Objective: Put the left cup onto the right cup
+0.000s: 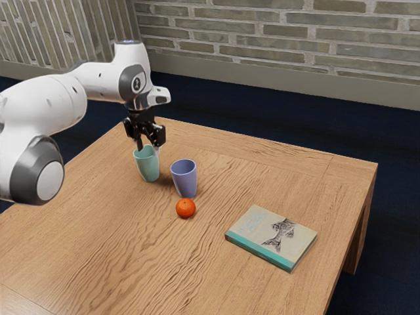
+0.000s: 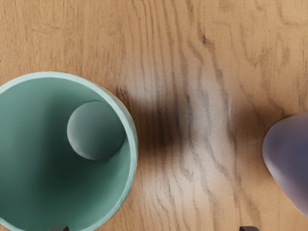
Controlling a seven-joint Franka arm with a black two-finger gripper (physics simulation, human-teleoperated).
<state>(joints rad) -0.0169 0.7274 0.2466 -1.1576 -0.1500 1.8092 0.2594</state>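
Observation:
A teal cup stands upright on the wooden table, on the exterior view's left of a purple cup, also upright. My gripper hangs directly over the teal cup's rim, open and holding nothing. From the wrist, I look straight down into the teal cup. The purple cup lies a hand's width away. One dark fingertip sits over the teal cup's inside and the other outside its wall, on the purple cup's side.
An orange lies on the table just in front of the purple cup. A teal-edged book lies flat toward the exterior view's right. The table's far edge runs behind the cups, with dark floor beyond.

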